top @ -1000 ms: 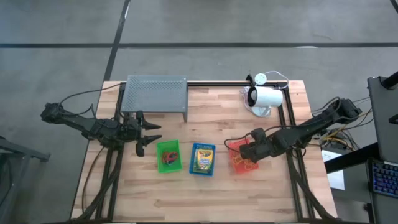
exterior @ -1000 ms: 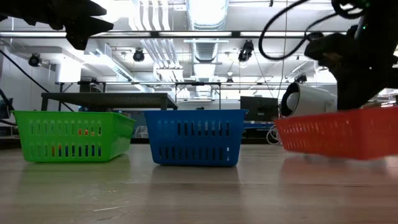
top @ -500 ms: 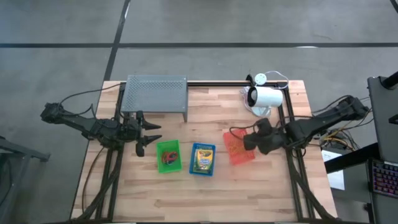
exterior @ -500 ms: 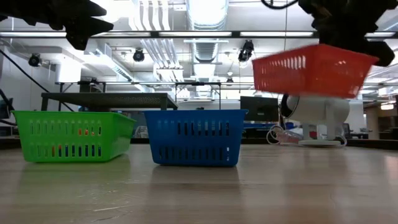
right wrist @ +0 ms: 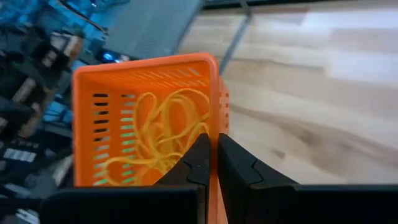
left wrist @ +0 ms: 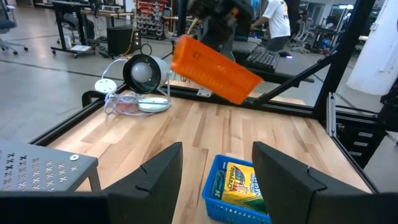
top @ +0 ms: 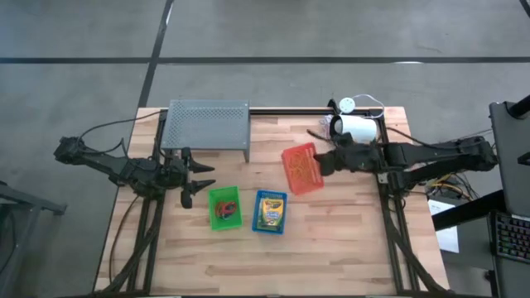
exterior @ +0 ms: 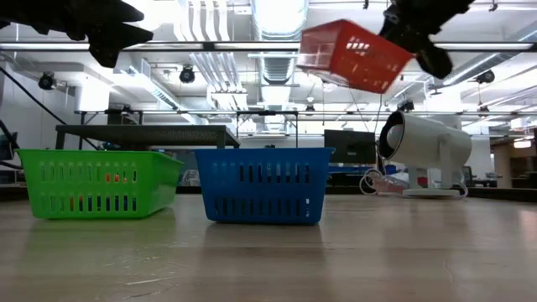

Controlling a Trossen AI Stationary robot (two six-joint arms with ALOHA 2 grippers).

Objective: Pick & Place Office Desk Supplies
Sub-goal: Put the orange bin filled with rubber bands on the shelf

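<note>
An orange-red tray (top: 301,169) with thin orange rubber bands (right wrist: 152,140) inside hangs high above the table, between the white lamp-like device (top: 356,130) and the blue tray (top: 270,213). My right gripper (top: 325,161) is shut on it. It also shows tilted in the low view (exterior: 352,55). A yellow-green crayon box (left wrist: 238,178) lies in the blue tray. The green tray (top: 224,207) holds small red and blue loops (top: 224,210). My left gripper (top: 201,179) is open and empty, above the table left of the green tray. My right gripper pinches one side wall of the orange-red tray at its rim (right wrist: 217,118), one finger inside the tray and one outside. The fingers come slanting down from the table's right side. The tray is lifted clear of the table and tilted, the rubber bands still inside.
A grey perforated metal rack (top: 207,124) stands at the far left of the table. The white lamp-like device with its cable sits at the far right. Bare wood (top: 331,248) lies along the near edge. A person (left wrist: 277,18) stands in the room beyond.
My right gripper has lifted the orange-red tray off the table's right part, carrying it up, toward the far edge and somewhat left. The tray has gone from resting level to hanging high and tilted. My left arm has kept still.
</note>
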